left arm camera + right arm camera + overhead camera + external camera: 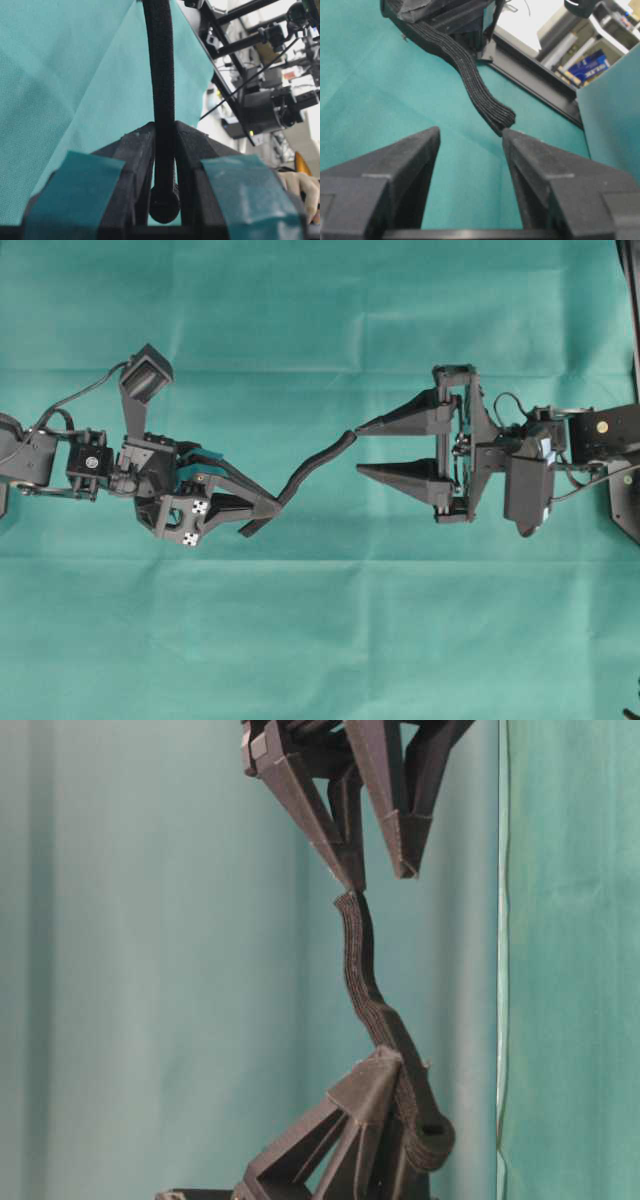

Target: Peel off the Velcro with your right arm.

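The Velcro (312, 466) is a narrow black strap held above the green cloth between the two arms. My left gripper (268, 506), its fingers taped teal, is shut on the strap's lower part; the rounded knob end (164, 205) sits behind the fingertips in the left wrist view. My right gripper (360, 448), plain black with pointed fingers, stands open facing it. The strap's free end (501, 119) touches the tip of one right finger (512, 137) and is outside the gap. In the table-level view the strap (360, 970) rises from the left gripper to the right gripper (378, 875).
Green cloth (320, 640) covers the table, and a green backdrop (120, 970) hangs behind. A black frame piece (625, 510) lies at the right edge. A black rail (535, 75) runs along the table's far edge, with shelves and clutter beyond.
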You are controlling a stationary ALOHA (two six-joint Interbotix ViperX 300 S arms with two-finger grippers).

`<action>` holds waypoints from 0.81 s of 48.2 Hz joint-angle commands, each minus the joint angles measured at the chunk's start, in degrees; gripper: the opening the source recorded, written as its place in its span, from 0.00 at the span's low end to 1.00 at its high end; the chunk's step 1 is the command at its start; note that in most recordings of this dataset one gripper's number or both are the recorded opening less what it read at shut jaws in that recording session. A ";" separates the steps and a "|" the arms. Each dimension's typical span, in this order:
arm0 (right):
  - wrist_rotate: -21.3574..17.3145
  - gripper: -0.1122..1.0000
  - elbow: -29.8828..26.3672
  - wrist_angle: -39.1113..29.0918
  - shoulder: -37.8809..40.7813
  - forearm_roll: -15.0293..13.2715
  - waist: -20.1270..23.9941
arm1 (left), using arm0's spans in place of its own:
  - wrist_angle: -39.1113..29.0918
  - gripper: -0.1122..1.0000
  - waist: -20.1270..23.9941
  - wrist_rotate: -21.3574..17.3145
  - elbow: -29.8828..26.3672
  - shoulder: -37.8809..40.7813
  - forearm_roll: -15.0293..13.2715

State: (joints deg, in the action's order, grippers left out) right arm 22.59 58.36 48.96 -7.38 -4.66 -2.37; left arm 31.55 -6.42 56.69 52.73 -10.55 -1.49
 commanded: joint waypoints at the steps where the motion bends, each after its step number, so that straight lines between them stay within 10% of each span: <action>1: -0.09 0.22 -0.70 0.70 -0.44 -0.35 0.18 | 0.62 0.19 0.18 -0.09 -1.05 -0.97 -0.09; 39: -0.09 0.05 -1.76 0.88 0.09 -0.53 0.18 | 0.62 0.19 0.18 -0.09 -1.23 -0.79 -0.09</action>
State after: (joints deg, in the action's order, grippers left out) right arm 22.68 57.83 49.22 -6.77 -5.10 -2.37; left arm 31.55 -6.42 56.69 52.73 -10.55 -1.49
